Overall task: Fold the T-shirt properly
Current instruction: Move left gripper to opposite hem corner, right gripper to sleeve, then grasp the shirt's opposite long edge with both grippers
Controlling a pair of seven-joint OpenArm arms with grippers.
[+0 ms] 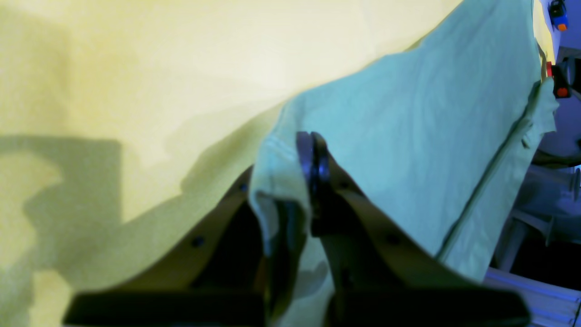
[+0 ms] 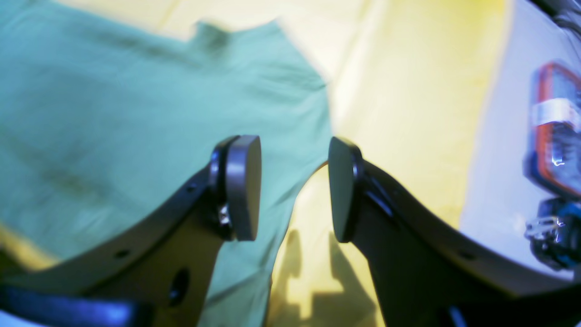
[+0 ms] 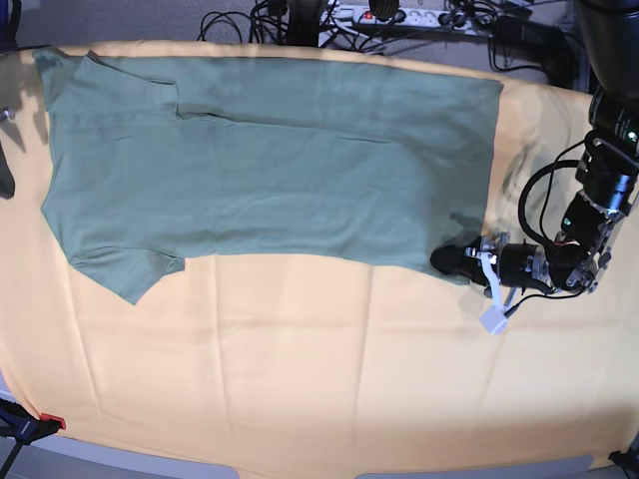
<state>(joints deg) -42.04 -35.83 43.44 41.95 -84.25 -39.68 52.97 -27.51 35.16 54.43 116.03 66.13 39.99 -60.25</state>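
Your left gripper [image 1: 313, 181] is clamped on the shirt's [image 3: 280, 170] 5 o'clock hem corner; the shirt's length runs toward 9 o'clock. Your right gripper [image 2: 295, 188] gapes empty.

cloth [image 3: 300, 359]: a large pale orange-yellow cloth covers the whole table, with soft creases running across it and some dark shadows on it.
cloth edge: at the near side it hangs over the table border, a little wavy.
cables [image 3: 250, 20]: a bundle of black cables lies on the grey floor behind the far edge of the table.
power strip [image 3: 399, 14]: white, with a red switch, on the floor among the cables.
clamp [image 3: 30, 424]: a small black clamp with a red tip, at the near left corner of the table.
orange and black object [image 2: 556, 131]: beside the cloth, blurred; i cannot tell what it is.
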